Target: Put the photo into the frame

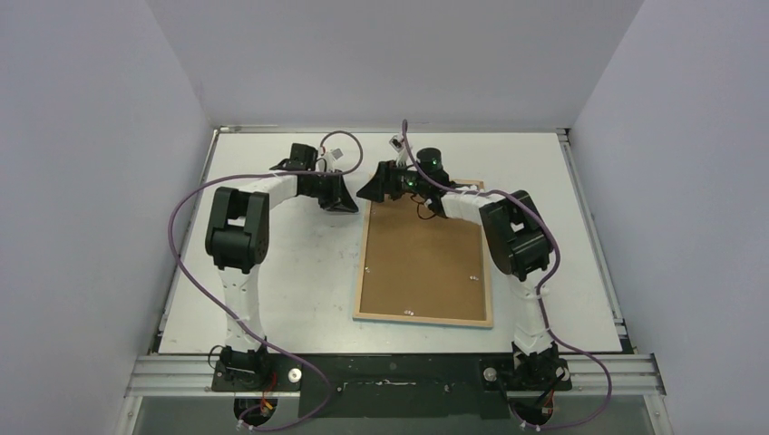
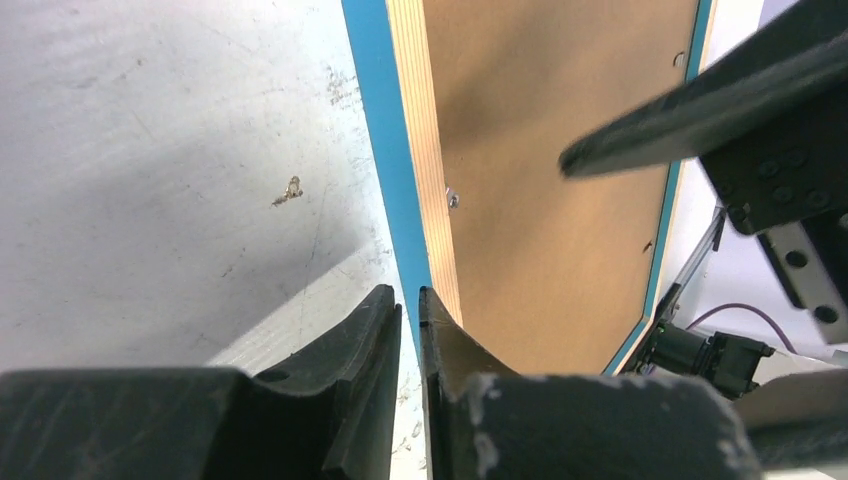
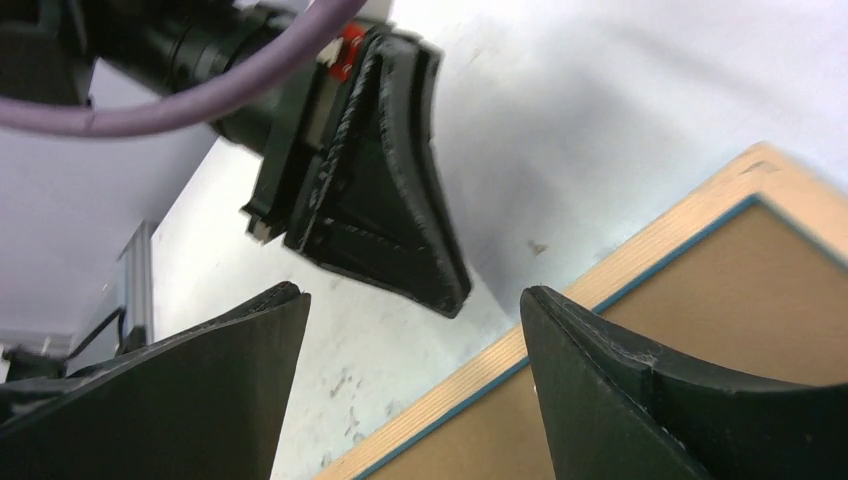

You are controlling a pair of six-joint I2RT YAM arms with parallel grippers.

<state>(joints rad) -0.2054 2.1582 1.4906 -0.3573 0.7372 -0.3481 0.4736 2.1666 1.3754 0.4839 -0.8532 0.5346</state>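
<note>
Frame (image 1: 422,319): lies flat on the table (image 1: 290,272), reverse side up, centre-right of the overhead view. It has a pale wooden border, and a blue edge shows in the wrist views.
Backing board (image 1: 422,254): brown, filling the frame's opening.
Left gripper (image 1: 349,203): just left of the frame's upper-left corner. Its fingers (image 2: 380,310) are drawn almost together, with only a thin slit between them. Contact with the frame cannot be told.
Right gripper (image 1: 365,193): over the same corner, tip to tip with the left gripper. Its fingers (image 3: 560,330) are spread wide, and the corner lies to the right of the gap in its wrist view.
</note>
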